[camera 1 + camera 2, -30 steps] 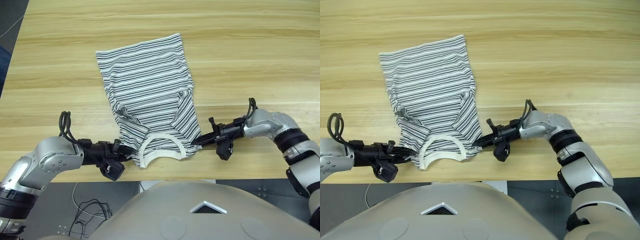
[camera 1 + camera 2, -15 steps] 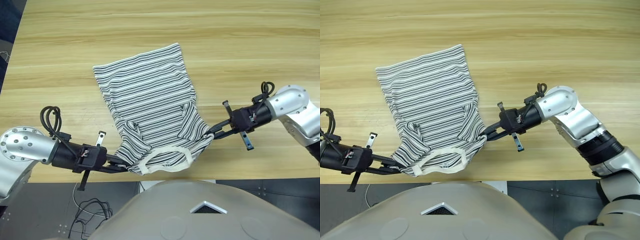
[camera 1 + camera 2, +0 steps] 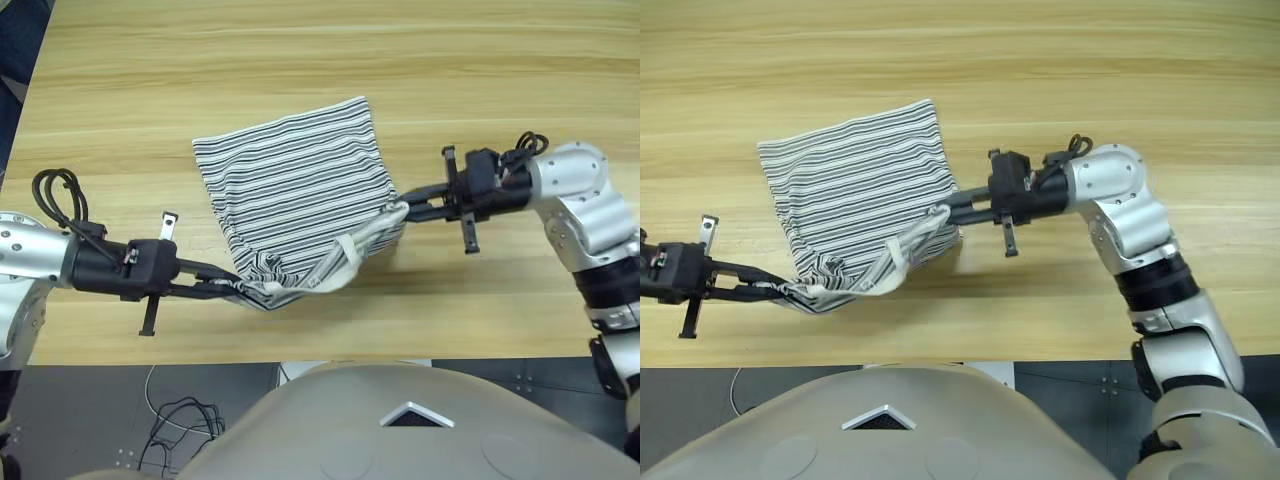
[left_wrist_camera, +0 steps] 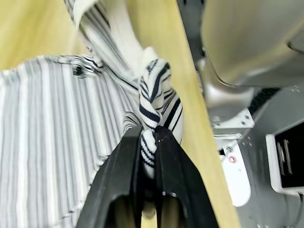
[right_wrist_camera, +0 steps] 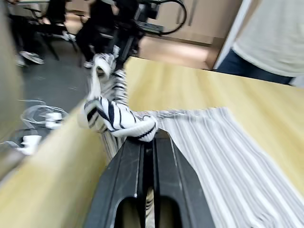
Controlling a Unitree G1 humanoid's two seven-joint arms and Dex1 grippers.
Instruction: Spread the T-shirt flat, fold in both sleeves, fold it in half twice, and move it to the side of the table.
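The black-and-white striped T-shirt (image 3: 290, 175) lies on the wooden table (image 3: 300, 60) with its hem at the far side and its sleeves folded in. Its near end, with the white collar (image 3: 340, 262), is lifted off the table and folded partway back over the body. My left gripper (image 3: 232, 288) is shut on the near left shoulder corner of the T-shirt (image 4: 149, 118). On the right, my right gripper (image 3: 402, 208) is shut on the other shoulder corner of the T-shirt (image 5: 118, 121), higher and farther from me than the left one.
Bare wood stretches across the far side and right of the shirt. The table's near edge (image 3: 420, 358) runs just below the left gripper, with grey floor and cables (image 3: 170, 420) beyond it.
Both grippers have lifted the collar end off the table and carried it away from me over the shirt's body. The right gripper has gone farther than the left.
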